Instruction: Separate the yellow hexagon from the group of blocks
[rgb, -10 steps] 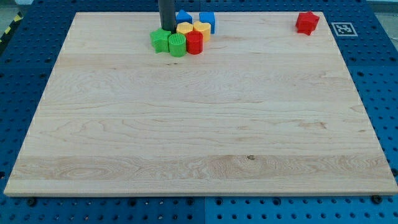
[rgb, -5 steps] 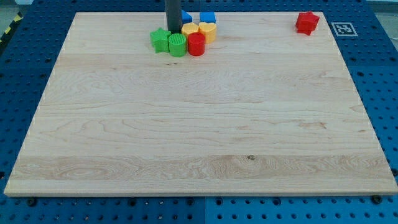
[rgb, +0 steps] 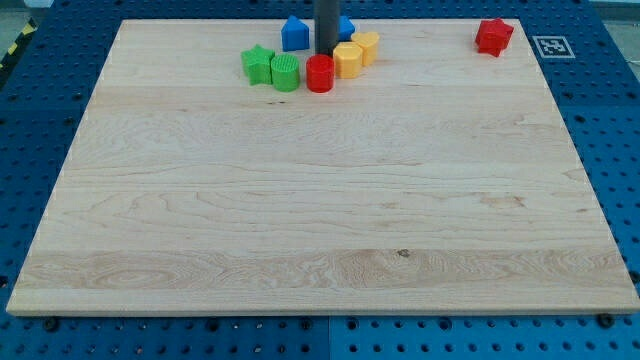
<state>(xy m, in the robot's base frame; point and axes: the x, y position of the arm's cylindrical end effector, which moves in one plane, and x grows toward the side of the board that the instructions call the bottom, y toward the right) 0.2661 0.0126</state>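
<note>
Just my tip (rgb: 326, 53) beside the yellow hexagon (rgb: 347, 60).

No readable words, numbers or brand names show anywhere. The only sign is a black-and-white square marker (rgb: 553, 45), a fiducial pattern on a white tag, lying on the blue pegboard (rgb: 600, 150) just off the wooden board's (rgb: 320, 200) corner at 1 o'clock. Its pattern holds no legible characters. The blocks carry no labels.
</note>
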